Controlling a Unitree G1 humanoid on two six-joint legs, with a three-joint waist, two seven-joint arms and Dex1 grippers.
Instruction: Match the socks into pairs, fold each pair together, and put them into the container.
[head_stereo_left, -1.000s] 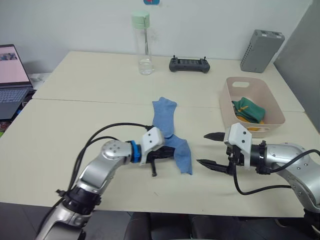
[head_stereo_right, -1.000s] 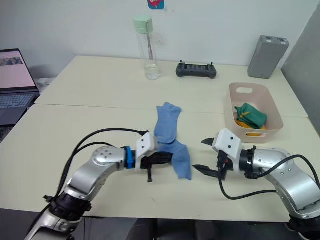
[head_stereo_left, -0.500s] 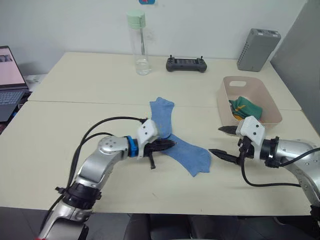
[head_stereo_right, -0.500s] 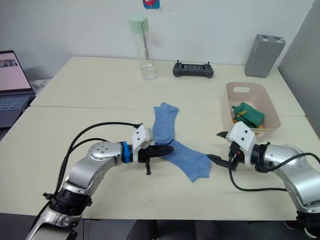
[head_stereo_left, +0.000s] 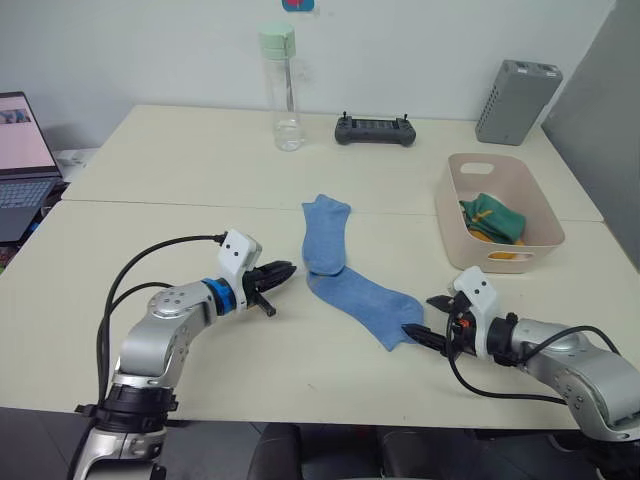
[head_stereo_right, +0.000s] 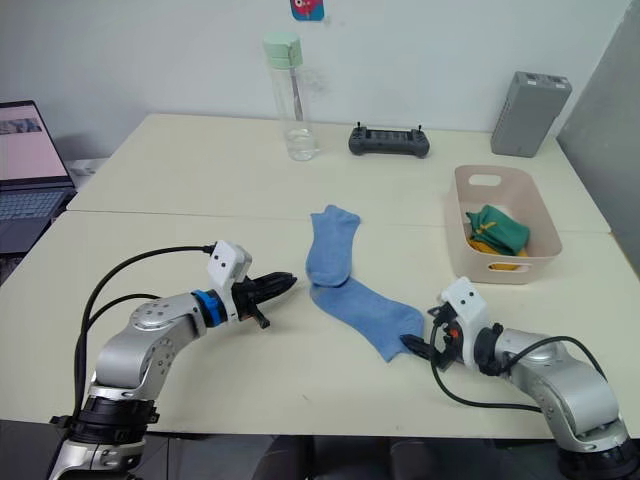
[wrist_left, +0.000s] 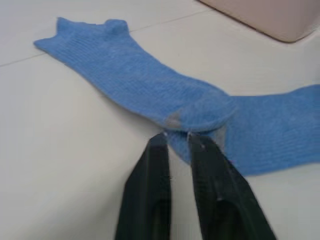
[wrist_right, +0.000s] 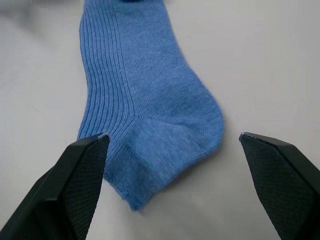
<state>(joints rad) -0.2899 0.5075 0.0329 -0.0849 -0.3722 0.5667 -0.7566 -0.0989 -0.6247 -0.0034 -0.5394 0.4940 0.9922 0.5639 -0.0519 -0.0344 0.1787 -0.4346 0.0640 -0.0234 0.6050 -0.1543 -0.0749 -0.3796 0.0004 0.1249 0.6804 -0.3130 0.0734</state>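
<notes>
— Both grippers stand off the blue pair now: a second ago the left gripper (head_stereo_left: 281, 270) was on the socks where they overlap, and half a second ago it was still there; it has backed away toward centre-left of the frame, its fingers nearly together with a thin slit between them and nothing held. The lower blue sock (head_stereo_left: 365, 304), bunched before, now lies stretched out.

— And the right gripper (head_stereo_left: 423, 320)?

— Spread wide, empty, lower right of centre, with the cuff end of that sock just in front of it, between the two fingers (wrist_right: 82, 172) in the wrist view.

— Which way do the socks lie?

— The lower one runs long from mid-frame down and to the right, cuff toward the right gripper. The upper blue sock (head_stereo_left: 325, 234) runs up the middle of the frame, cuff at the top; its lower end overlaps the other's near the left gripper. So I judge the right arm is nearer the lower sock's cuff, the left nearer the overlap.

— The container (head_stereo_left: 547, 238)?

— Right of centre, well apart from the blue socks, behind the right arm. Inside it a green bundle (head_stereo_left: 493, 217) lies over something yellow (head_stereo_left: 495, 242); blue is the pair not yet in.
</notes>
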